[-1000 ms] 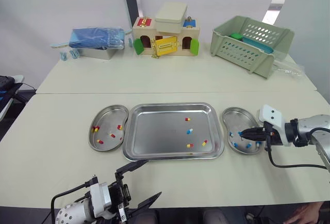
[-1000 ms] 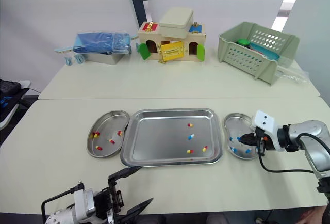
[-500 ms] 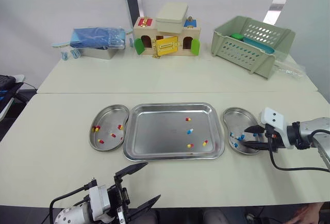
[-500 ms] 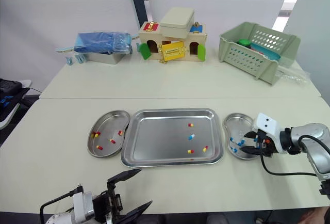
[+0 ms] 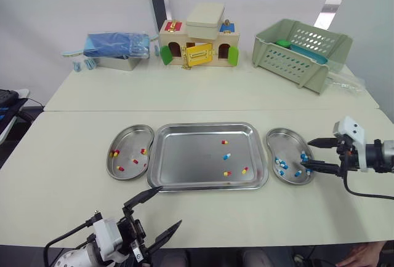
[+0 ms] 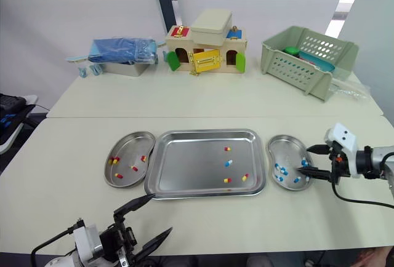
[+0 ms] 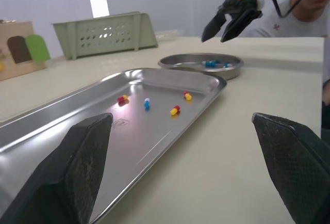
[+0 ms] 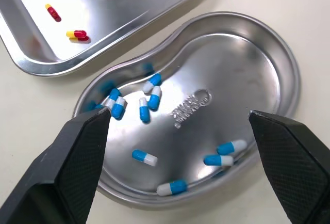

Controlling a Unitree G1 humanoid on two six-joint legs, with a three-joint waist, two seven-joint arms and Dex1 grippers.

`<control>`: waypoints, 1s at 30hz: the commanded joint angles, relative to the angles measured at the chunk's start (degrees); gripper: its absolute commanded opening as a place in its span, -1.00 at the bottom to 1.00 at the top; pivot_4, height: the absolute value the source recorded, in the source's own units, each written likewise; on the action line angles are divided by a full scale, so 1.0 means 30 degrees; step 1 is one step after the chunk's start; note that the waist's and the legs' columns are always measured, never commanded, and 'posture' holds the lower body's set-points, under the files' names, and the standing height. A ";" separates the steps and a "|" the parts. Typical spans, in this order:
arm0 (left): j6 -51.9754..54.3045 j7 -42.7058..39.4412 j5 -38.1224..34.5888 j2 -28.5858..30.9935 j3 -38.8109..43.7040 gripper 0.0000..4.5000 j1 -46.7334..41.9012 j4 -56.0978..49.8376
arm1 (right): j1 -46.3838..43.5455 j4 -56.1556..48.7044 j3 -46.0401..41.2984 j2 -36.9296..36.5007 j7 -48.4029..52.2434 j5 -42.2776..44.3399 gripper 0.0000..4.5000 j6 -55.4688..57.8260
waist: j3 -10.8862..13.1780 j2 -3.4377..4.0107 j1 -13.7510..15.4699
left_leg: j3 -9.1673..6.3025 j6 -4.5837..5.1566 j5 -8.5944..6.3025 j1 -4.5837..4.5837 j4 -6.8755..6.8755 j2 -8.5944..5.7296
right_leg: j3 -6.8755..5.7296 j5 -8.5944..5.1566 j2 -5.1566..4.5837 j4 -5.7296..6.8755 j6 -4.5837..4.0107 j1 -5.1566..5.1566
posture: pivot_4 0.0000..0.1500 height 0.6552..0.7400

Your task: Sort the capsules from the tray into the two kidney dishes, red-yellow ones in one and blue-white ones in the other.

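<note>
Right pincer [image 5: 306, 154] released above the kidney dish [image 5: 274, 135]
It gapes empty; my blue-white capsules [image 8: 149, 94] lie just beneath its tips, the tray [image 5: 184, 156] with four more beyond the dish.

Tray [image 7: 82, 115] is running off the left wrist view's edge; basket [image 5: 289, 64] at eleven o'clock is hiding its contents

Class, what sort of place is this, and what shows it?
Probably a robot test lab, staged as a medical sorting bench: a steel tray, kidney dishes holding capsules, and a toy house and basket on plain tables.
</note>
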 commanded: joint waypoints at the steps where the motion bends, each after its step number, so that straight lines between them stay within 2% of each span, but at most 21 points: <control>1: 0.2877 0.2703 -0.0698 0.0936 0.2555 1.00 0.1109 -0.2301 | 0.0338 0.2392 -0.1969 -0.0284 0.0602 0.0424 0.99 -0.2592 | 0.0006 -0.0010 -0.0002 | -0.0001 0.0000 0.0000 0.0000 0.0000 0.0000 | 0.0001 0.0000 0.0000 -0.0002 0.0000 0.0003 | 1.00 1.00; 6: 0.6874 0.4258 -0.2726 0.2980 0.7383 1.00 0.1968 -0.2250 | 0.0301 0.6601 -0.2414 -0.0609 0.1258 -0.0282 0.99 -0.5816 | 0.0006 -0.0007 -0.0021 | 0.0003 0.0000 0.0000 0.0015 0.0003 0.0002 | 0.0000 0.0000 0.0001 0.0012 0.0000 0.0009 | 1.00 1.00; 10: 0.7892 0.3646 -0.3004 0.4205 1.0741 1.00 0.1658 0.0386 | 0.0009 0.9275 -0.2138 -0.0519 0.1515 -0.0767 0.99 -0.8426 | 0.0006 -0.0001 -0.0083 | 0.0025 0.0000 0.0000 0.0027 -0.0007 0.0001 | 0.0016 -0.0001 0.0002 0.0007 0.0000 0.0005 | 1.00 1.00; 13: 0.8358 0.2596 -0.2408 0.5375 1.1943 1.00 0.1362 0.2554 | -0.0580 1.0685 -0.1644 -0.0381 0.1577 -0.1172 0.99 -0.9153 | 0.0010 0.0005 -0.0173 | 0.0026 0.0000 0.0000 0.0030 -0.0010 0.0003 | 0.0015 -0.0002 0.0006 0.0010 -0.0002 0.0001 | 1.00 1.00; 20: 0.9319 0.1870 -0.1394 0.6728 1.3073 1.00 0.0034 0.5089 | -0.0961 1.1254 -0.1438 0.0072 0.1454 -0.1234 0.99 -0.9822 | 0.0010 0.0008 -0.0291 | 0.0033 -0.0003 0.0001 0.0024 -0.0009 0.0003 | 0.0021 -0.0002 0.0003 0.0012 -0.0002 0.0000 | 1.00 1.00; 30: 1.0425 0.1719 -0.0656 0.6596 1.2470 1.00 -0.1326 0.4815 | -0.0111 1.0257 -0.1816 0.0337 0.1159 -0.0785 0.99 -0.9571 | 0.0010 0.0008 -0.0332 | 0.0033 -0.0004 0.0001 0.0025 -0.0009 0.0006 | 0.0022 -0.0002 0.0002 0.0017 -0.0002 -0.0001 | 1.00 1.00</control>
